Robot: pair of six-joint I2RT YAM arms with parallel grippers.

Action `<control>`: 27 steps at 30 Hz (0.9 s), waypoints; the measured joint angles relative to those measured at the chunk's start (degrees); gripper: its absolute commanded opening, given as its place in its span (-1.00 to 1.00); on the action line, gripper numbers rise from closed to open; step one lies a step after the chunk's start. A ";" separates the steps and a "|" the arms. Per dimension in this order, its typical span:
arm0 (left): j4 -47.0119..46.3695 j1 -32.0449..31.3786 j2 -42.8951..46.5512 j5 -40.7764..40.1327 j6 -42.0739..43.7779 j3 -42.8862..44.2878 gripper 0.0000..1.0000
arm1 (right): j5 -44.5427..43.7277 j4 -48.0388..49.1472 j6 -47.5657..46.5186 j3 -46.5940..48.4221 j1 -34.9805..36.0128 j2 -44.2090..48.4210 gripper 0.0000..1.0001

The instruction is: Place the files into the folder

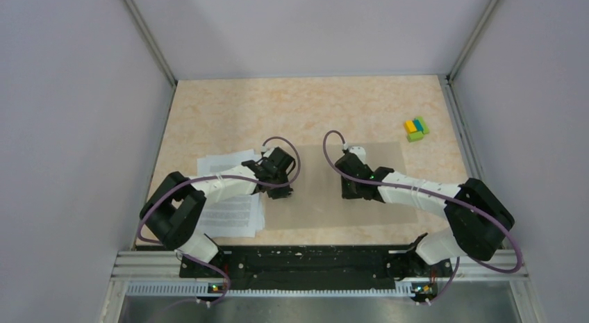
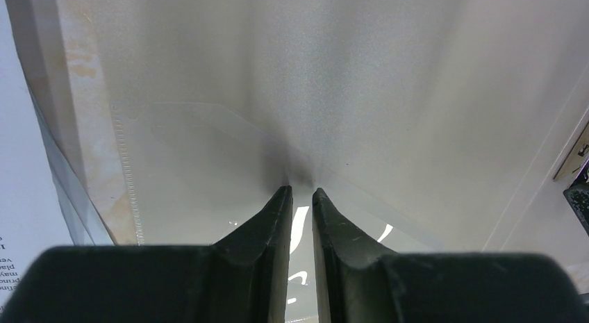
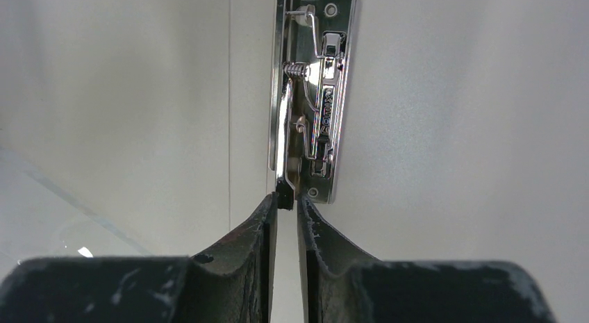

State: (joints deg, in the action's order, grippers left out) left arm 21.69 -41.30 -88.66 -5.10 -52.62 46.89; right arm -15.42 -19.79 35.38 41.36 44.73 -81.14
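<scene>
The tan folder [image 1: 361, 205] lies open and flat at the table's middle. Its metal clip [image 3: 316, 94] is fixed to the inner face. The files [image 1: 229, 212], white printed sheets, lie fanned just left of the folder, partly under my left arm; their edge shows in the left wrist view [image 2: 21, 198]. My left gripper [image 1: 279, 189] is at the folder's left edge. Its fingers are almost together, tips [image 2: 301, 192] down on a clear plastic sheet [image 2: 201, 170] over the folder. My right gripper [image 1: 347, 189] is nearly shut, and the black end of the clip lever [image 3: 283, 198] sits right at its fingertips [image 3: 286, 201].
A small yellow, blue and green block cluster [image 1: 416, 128] sits at the far right of the table. Grey walls close in both sides and the back. The black arm rail [image 1: 312, 264] runs along the near edge.
</scene>
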 measured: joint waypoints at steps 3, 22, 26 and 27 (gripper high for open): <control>0.13 -0.04 -0.02 -0.13 -0.13 0.04 -0.54 | -0.52 0.00 0.00 0.00 0.48 0.00 -0.66; 1.42 -0.07 -0.76 -0.63 -0.83 1.05 -0.54 | -1.64 0.31 0.04 0.81 0.68 -1.55 -0.80; 1.70 -0.07 -0.87 -0.79 -1.14 1.22 -0.53 | -2.54 0.28 0.24 0.81 1.16 -1.75 -0.82; 1.77 -0.09 -0.94 -0.83 -1.27 1.27 -0.53 | -2.89 0.28 0.28 0.81 1.33 -1.79 -0.83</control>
State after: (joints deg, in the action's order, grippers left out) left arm 23.46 -41.39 -89.60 -5.93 -53.89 48.16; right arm -18.31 -19.51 35.66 42.17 46.06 -82.94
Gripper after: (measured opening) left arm 0.230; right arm 0.097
